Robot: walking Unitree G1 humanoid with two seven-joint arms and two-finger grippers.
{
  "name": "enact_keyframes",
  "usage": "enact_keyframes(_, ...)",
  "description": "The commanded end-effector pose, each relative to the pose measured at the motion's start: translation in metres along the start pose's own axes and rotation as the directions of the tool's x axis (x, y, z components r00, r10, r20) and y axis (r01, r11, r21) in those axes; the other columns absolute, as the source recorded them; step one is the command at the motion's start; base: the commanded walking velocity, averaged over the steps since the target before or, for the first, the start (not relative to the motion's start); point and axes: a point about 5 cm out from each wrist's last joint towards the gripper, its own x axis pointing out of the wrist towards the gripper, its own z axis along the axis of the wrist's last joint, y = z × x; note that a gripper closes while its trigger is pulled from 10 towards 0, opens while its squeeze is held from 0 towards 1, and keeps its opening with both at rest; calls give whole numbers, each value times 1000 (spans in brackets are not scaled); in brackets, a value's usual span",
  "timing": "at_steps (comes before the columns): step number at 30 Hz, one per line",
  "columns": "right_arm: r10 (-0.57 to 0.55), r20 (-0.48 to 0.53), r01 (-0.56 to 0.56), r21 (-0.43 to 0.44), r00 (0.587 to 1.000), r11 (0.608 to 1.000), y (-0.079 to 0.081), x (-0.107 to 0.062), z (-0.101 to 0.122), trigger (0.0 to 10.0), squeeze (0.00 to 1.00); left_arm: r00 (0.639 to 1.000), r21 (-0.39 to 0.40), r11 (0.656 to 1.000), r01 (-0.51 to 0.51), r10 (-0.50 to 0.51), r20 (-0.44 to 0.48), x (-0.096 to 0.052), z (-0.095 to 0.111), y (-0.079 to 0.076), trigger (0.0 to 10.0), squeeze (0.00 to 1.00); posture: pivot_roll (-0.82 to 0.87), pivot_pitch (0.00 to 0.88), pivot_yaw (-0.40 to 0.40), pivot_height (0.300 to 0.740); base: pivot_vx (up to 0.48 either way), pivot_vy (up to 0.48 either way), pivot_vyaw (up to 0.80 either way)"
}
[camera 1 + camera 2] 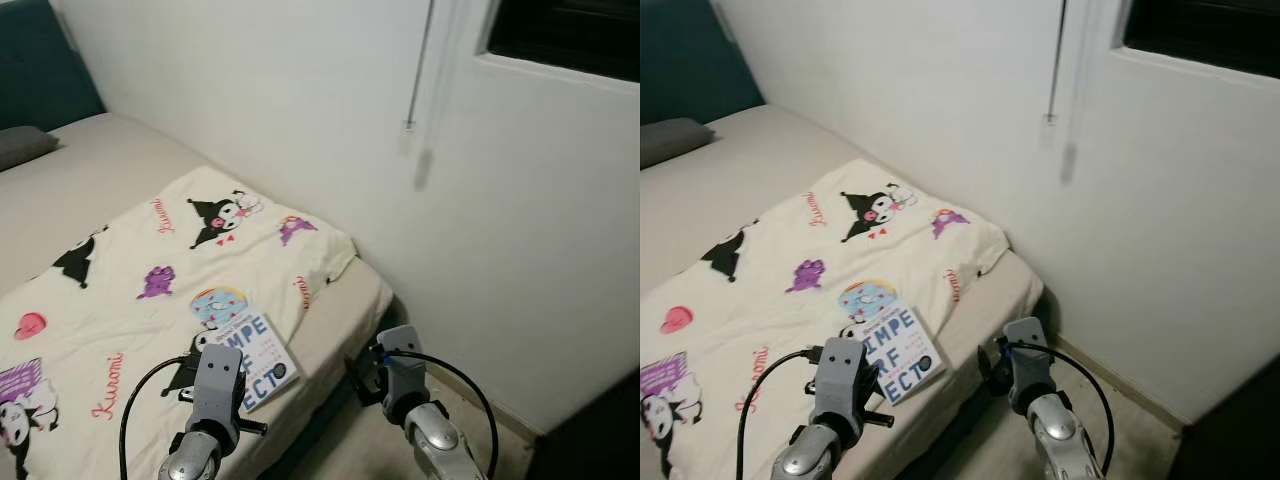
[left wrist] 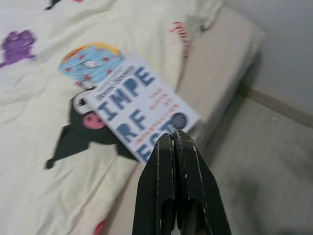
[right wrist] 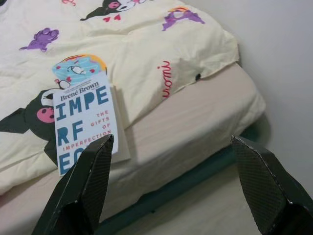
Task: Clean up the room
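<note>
A white book with large blue letters lies flat on the cream cartoon-print blanket, close to the bed's foot edge. In the left wrist view my left gripper is shut and empty, its tips hovering just short of the book. My right gripper is open wide, held off the bed's edge, with the book to one side of its fingers and the mattress edge between them. In the eye views both arms rise from below, the left arm over the blanket and the right arm over the floor.
The bed's mattress runs along a white wall. A grey pillow lies by the dark headboard. A narrow strip of floor sits between bed and wall. A blind cord hangs to the left of a dark window.
</note>
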Motion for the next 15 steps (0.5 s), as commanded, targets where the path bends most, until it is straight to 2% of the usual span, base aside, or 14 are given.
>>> enact_keyframes(1, 12, -12, -12, 7, 1000, 1000, 4, -1, -4, 10000, 0, 1000, 11, 1000, -5, 6, -30, -3, -8, 2, 10000, 0, 11, 154, 12, 740, 0, 0, 800)
enact_keyframes(12, 7, -9, -7, 7, 1000, 1000, 4, -2, -4, 10000, 0, 1000, 7, 1000, 4, -4, -26, -2, -7, 1, 10000, 0, 9, 150, 18, 740, 0, 0, 800)
enact_keyframes(15, -7, -1, 7, 54, 1000, 999, 3, -2, -4, 10000, 0, 1000, 7, 1000, 6, -6, -25, -2, -6, 1, 10000, 0, 11, 153, 17, 740, 0, 0, 0)
